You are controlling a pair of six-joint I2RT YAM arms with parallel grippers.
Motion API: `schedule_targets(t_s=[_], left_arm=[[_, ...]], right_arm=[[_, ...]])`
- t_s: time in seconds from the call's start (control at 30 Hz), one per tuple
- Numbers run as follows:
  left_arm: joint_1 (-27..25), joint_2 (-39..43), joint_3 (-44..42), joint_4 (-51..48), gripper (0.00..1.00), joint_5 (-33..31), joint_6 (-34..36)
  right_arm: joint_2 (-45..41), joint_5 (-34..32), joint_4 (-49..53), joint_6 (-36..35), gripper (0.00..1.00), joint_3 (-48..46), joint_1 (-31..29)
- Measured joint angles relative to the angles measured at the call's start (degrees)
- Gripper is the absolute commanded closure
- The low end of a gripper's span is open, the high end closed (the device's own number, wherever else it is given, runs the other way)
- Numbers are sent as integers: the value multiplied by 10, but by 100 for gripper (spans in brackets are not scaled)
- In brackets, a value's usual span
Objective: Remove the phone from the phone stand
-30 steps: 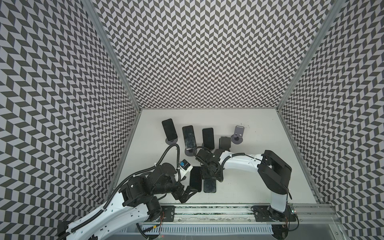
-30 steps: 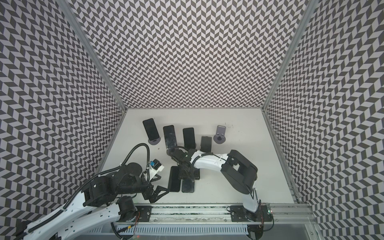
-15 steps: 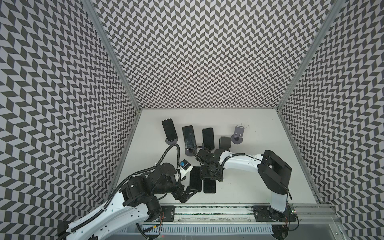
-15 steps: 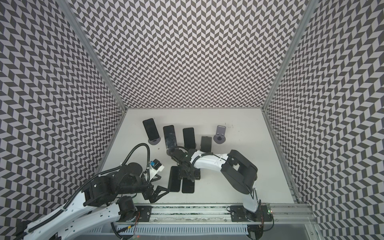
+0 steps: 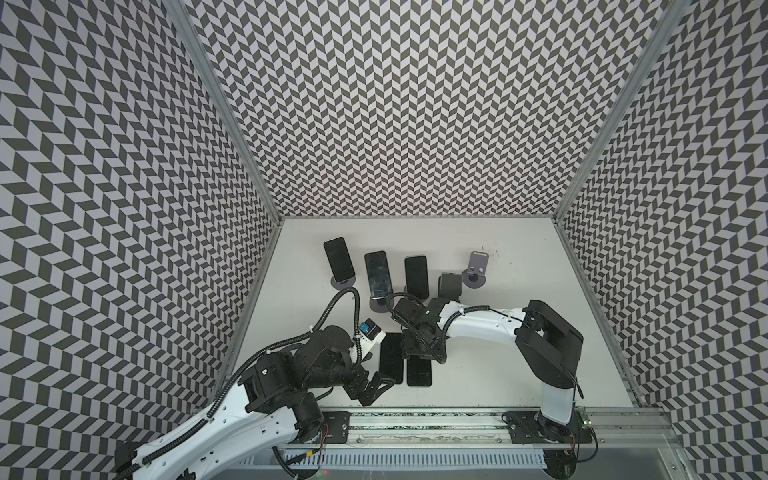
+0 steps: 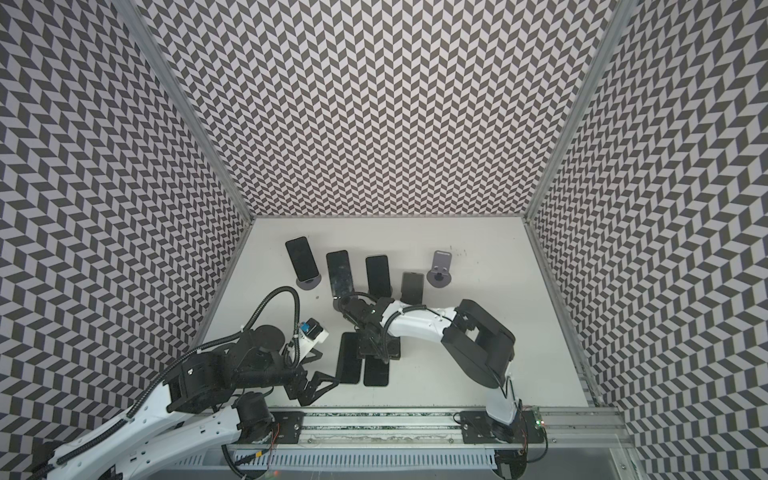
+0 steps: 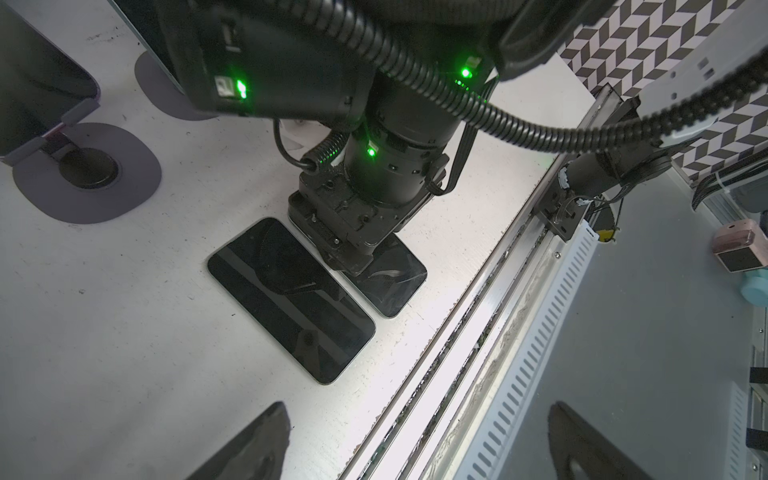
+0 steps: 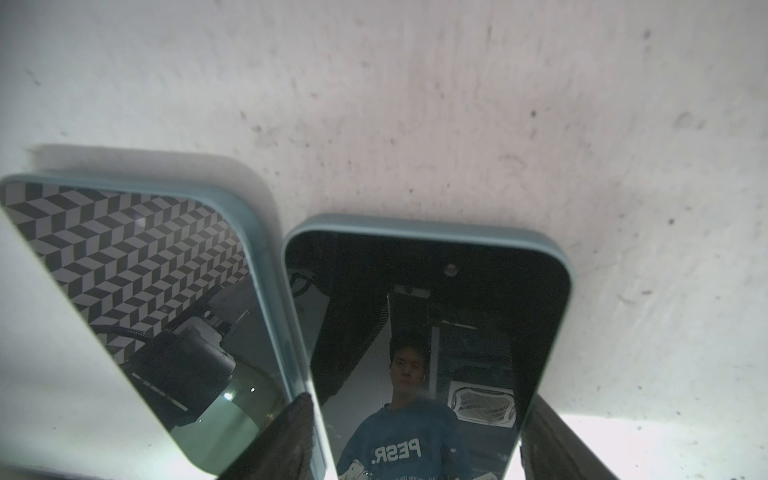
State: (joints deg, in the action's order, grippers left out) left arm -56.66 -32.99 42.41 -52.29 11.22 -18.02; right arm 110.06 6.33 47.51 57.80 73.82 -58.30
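**Item:** teal-cased phone, screen up.
**Location:** flat on the worktop near its front edge, left of middle. It lies just beside a second flat phone, long sides parallel. Judged to have been laid there to keep a tidy row off the stands.
**Attending:** right gripper, pointing down over the phone's rear half. Its fingers closely flank both long edges, with the phone between them. Whether they clamp or merely flank cannot be told.
**Idle:** left gripper, spread wide and empty by the front edge, likely parked clear.
**Also:** empty phone stand, toward the back edge.
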Motion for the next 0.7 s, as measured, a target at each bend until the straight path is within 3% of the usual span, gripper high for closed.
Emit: schedule_targets(t_s=[0.7], left_arm=[[0, 3, 0, 0, 3, 0, 0]], right_arm=[[0, 10, -2, 19, 25, 0, 5]])
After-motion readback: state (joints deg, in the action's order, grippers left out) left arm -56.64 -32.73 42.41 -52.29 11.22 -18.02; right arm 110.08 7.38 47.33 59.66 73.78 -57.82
